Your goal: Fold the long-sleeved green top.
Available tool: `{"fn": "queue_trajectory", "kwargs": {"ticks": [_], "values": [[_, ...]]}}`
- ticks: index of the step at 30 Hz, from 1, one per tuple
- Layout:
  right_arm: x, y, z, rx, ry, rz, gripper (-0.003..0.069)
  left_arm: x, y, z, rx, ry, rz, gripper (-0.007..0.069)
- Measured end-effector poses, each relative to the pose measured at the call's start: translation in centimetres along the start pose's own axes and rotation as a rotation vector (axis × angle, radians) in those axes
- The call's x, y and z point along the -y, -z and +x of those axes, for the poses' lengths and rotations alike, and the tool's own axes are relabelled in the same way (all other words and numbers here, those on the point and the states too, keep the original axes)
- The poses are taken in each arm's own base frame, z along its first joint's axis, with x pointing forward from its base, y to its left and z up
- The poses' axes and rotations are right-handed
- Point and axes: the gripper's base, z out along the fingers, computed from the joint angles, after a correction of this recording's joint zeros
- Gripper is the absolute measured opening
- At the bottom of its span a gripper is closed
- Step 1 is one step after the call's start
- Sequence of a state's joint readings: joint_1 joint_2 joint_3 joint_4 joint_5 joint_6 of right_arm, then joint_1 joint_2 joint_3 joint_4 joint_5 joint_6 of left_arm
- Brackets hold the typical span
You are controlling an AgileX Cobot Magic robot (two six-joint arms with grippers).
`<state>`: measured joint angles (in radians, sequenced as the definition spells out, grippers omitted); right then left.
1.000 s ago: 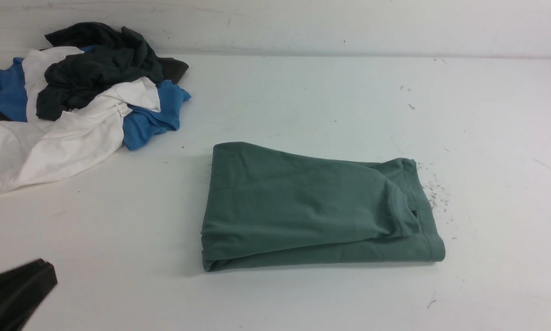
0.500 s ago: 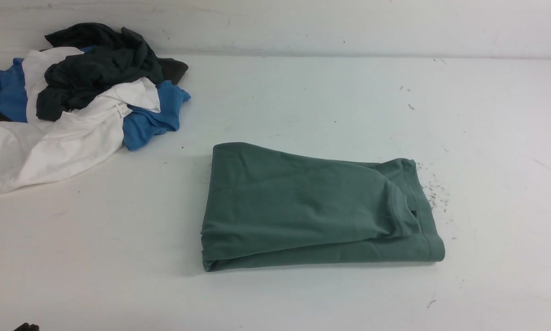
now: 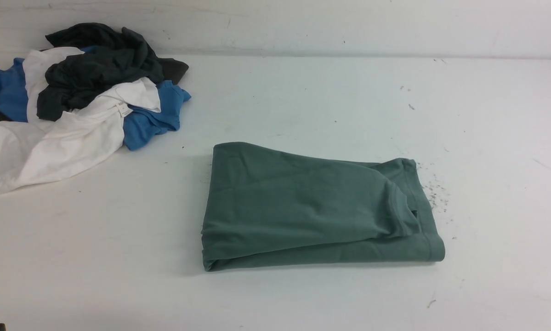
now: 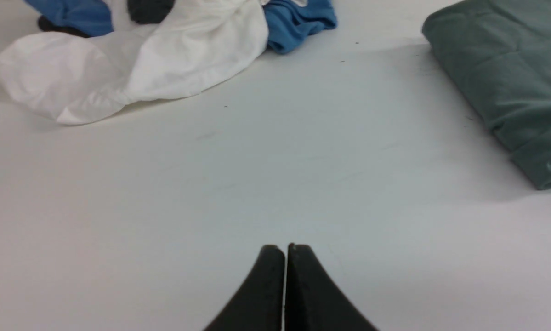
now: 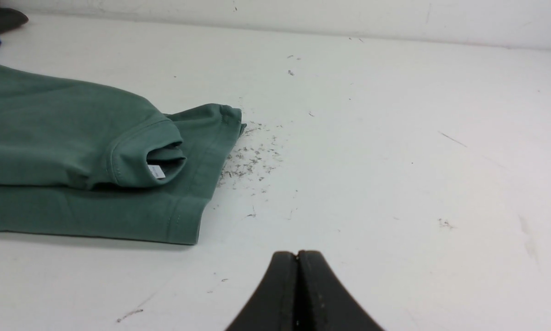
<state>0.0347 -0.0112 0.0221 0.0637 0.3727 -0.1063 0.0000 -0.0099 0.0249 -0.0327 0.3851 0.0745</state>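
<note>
Both of my grippers were closed on nothing: the left gripper and the right gripper each showed their jaws pressed together above bare white table, well apart from the cloth. By my judgement the folding was essentially complete. The green long-sleeved top lay near the table's middle as a compact layered rectangle, sleeves tucked out of sight, neckline at its right end. At most a squaring of the slightly offset layers remained. A small white neck label showed inside the collar, its print too small to read. A white garment in the pile at far left carried a tag, likewise illegible.
</note>
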Motion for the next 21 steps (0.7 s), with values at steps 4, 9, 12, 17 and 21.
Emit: {"fn": "queue_trajectory", "kwargs": {"ticks": [4,9,12,17,21], "values": [[0.0,0.0,0.0,0.0,0.0,0.0,-0.0014,-0.04,0.0,0.0,0.0,0.002,-0.007,-0.0004],[0.0,0.0,0.0,0.0,0.0,0.0,-0.0014,-0.04,0.0,0.0,0.0,0.002,-0.007,-0.0004],[0.0,0.0,0.0,0.0,0.0,0.0,-0.0014,-0.04,0.0,0.0,0.0,0.002,-0.007,-0.0004],[0.0,0.0,0.0,0.0,0.0,0.0,-0.0014,-0.04,0.0,0.0,0.0,0.002,-0.007,-0.0004],[0.0,0.0,0.0,0.0,0.0,0.0,-0.0014,-0.04,0.0,0.0,0.0,0.002,-0.007,-0.0004]]}}
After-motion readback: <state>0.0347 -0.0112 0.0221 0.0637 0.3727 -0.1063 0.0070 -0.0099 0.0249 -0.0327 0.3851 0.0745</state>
